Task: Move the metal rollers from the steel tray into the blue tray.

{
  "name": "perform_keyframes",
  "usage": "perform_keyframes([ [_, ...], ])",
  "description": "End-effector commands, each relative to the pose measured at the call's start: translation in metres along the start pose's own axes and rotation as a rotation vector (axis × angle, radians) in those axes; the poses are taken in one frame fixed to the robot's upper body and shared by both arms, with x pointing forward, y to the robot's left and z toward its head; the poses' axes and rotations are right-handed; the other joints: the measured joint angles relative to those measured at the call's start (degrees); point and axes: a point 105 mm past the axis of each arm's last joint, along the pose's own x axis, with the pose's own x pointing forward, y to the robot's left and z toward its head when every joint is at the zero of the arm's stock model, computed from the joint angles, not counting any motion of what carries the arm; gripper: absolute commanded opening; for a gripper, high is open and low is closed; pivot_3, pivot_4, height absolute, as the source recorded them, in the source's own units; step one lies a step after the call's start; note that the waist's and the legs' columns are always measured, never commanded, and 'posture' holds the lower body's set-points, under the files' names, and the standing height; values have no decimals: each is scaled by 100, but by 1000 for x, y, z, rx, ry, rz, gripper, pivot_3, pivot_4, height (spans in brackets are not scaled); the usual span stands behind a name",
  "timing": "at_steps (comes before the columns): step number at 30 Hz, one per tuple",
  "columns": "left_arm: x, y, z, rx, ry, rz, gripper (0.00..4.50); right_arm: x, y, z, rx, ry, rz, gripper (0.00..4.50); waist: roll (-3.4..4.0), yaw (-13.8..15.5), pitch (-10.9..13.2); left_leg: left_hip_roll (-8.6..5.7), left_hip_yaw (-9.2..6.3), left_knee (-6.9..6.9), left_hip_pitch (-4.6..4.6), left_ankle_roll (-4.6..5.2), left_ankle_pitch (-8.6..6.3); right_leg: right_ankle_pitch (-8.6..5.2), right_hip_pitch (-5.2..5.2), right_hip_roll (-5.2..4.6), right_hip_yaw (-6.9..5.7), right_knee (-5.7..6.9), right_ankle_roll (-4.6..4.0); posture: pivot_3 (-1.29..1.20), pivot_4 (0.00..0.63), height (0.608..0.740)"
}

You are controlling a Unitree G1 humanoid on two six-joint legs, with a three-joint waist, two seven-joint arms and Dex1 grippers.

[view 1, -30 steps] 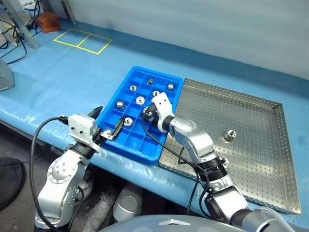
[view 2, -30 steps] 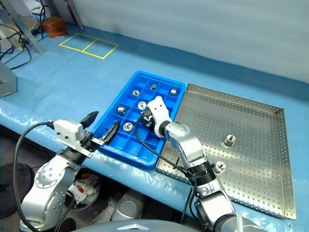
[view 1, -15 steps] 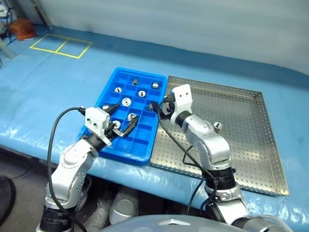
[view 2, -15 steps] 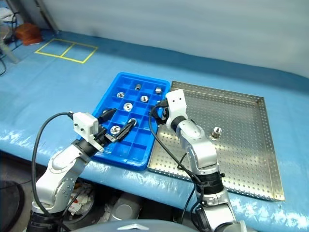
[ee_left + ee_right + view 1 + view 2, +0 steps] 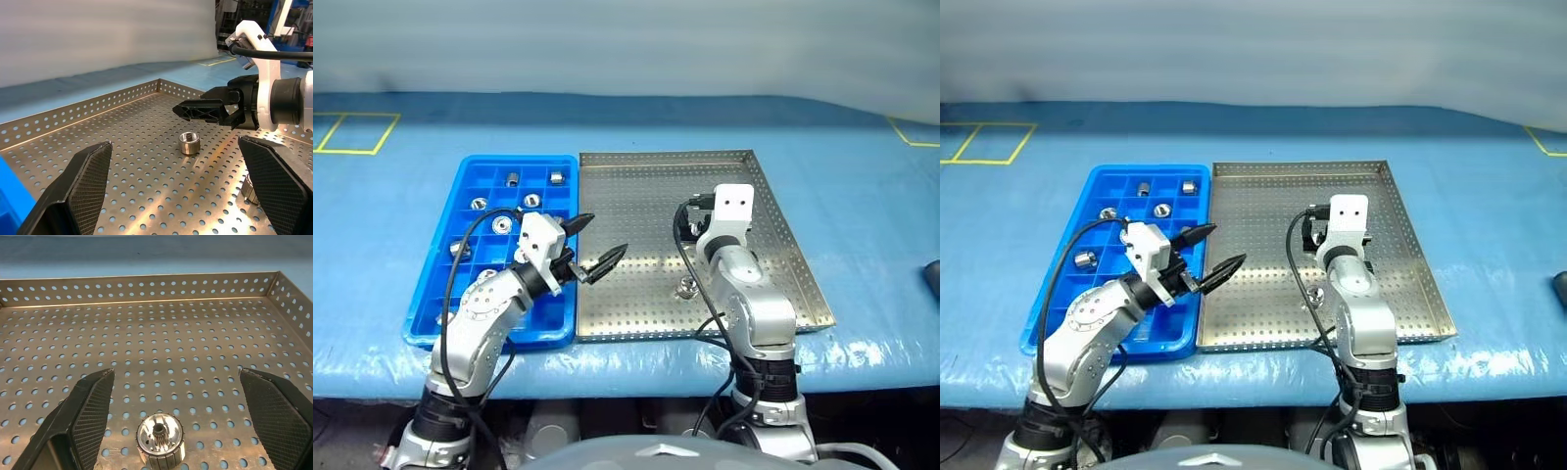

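The steel tray (image 5: 773, 294) lies in the middle of the blue-covered table, with the blue tray (image 5: 421, 328) against its left side. Several metal rollers (image 5: 512, 178) sit in the blue tray's compartments. Two rollers are on the steel tray. One (image 5: 160, 440) stands just in front of my open right gripper (image 5: 174, 378), low between its fingers; the other (image 5: 686, 287) lies nearer the front, beside my right forearm. My left gripper (image 5: 605, 235) is open and empty. It hovers over the seam between the trays and points toward the right gripper (image 5: 205, 108).
A dark object (image 5: 932, 279) lies at the table's right edge. Yellow tape marks (image 5: 352, 132) are at the far left, and another (image 5: 913, 132) at the far right. The steel tray's raised rim (image 5: 146, 289) runs across in front of the right gripper.
The whole view has swung to the right. My right gripper has moved from the blue tray to over the steel tray. My left gripper has shifted right, to the seam between the trays.
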Motion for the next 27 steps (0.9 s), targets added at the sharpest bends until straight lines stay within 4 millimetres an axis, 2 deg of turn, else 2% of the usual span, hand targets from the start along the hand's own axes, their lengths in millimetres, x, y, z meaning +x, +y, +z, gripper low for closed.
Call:
perform_keyframes([
  [1,2,-4,4,-2,-25,-29,4500,3,1,-1,9,-2,2,4294,0,1,0,0,3,0,8,0,0,0,6,0,2,0,0,69,150,740],
  [5,1,-7,2,-9,-15,-51,4500,7,2,-12,23,39,3,4294,0,5,1,-2,10,-8,58,1,-1,-16,55,-4,7,-12,23,80,150,740],
  [18,0,-17,-5,11,20,-113,4500,16,-2,-41,54,131,10,4294,1,15,1,-2,16,-9,63,1,-1,-15,57,-4,16,-11,25,95,150,740],
  [21,1,-17,-4,11,17,-112,4500,19,-2,-42,50,134,16,3712,1,17,1,-1,17,-11,63,1,0,-15,56,-3,16,-11,25,95,150,740],
  [27,2,-17,-4,11,12,-113,4500,23,-2,-44,39,139,27,1759,1,18,1,-2,18,-11,63,1,0,-15,57,-4,17,-11,26,93,150,740],
])
